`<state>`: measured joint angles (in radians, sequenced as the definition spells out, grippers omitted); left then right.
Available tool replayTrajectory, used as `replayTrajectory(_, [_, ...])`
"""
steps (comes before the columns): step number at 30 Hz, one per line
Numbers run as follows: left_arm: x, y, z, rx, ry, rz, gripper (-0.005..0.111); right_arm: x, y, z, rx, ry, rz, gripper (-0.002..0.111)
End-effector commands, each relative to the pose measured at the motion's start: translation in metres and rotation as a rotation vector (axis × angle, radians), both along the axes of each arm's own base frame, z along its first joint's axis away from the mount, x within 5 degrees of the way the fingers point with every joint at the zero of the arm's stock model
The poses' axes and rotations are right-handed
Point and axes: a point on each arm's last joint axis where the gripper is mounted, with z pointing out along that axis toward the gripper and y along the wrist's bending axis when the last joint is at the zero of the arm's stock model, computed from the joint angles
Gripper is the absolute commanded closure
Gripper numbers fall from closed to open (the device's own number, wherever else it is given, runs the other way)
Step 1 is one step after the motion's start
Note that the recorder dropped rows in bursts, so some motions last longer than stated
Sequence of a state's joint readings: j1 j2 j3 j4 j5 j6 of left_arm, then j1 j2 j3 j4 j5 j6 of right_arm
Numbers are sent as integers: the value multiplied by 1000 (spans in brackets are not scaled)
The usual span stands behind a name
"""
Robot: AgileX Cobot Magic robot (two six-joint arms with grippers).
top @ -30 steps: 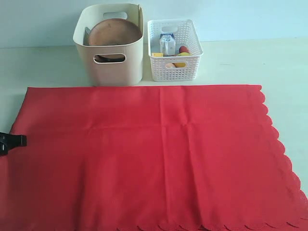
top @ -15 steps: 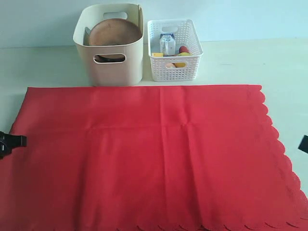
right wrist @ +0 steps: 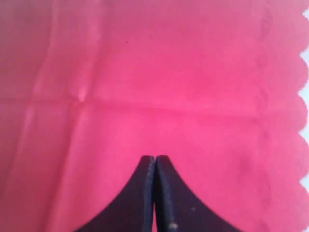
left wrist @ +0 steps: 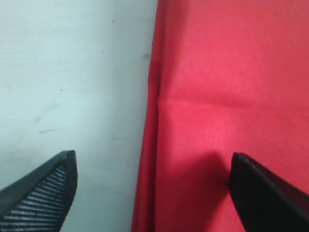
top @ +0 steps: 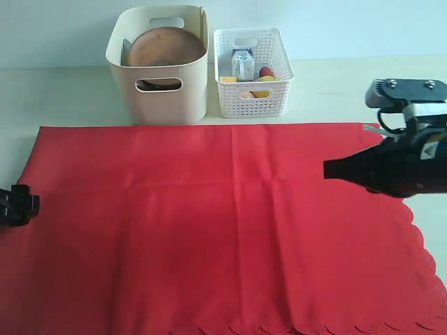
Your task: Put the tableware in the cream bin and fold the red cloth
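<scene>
At far left, the left gripper gapes astride the edge of the red cloth. A shallow pinch there could slip off. The right gripper, mid-right, is closed and empty.

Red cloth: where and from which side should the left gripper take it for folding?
Probably the straight left edge of the red cloth, coming in from the table side. The cloth lies flat, so only an edge offers something to pinch, and the open left gripper straddles that edge.
</scene>
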<state>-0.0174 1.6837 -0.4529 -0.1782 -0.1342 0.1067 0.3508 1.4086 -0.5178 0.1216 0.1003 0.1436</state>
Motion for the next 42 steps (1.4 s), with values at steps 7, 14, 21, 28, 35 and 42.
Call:
replayTrajectory(7, [-3, -3, -21, -1, 104, -13, 41, 40, 17, -25, -97, 103, 96, 108])
replayTrajectory(14, [-5, -16, -22, -7, 119, -52, 106, 41, 17, -43, -102, 164, 81, 108])
replayTrajectory(21, [-7, -3, -22, -41, 148, 53, 107, 35, 40, -52, -104, 189, 146, 108])
replayTrajectory(28, [-8, 25, -7, -29, 110, 120, 107, 30, 81, -57, -122, 195, 281, 108])
replayTrajectory(35, [-10, 23, 20, -47, 47, 126, 107, 28, 95, -65, -140, 232, 322, 108])
replayTrajectory(42, [-2, -17, 71, -80, -15, -59, 107, 28, 95, -67, -143, 238, 322, 108])
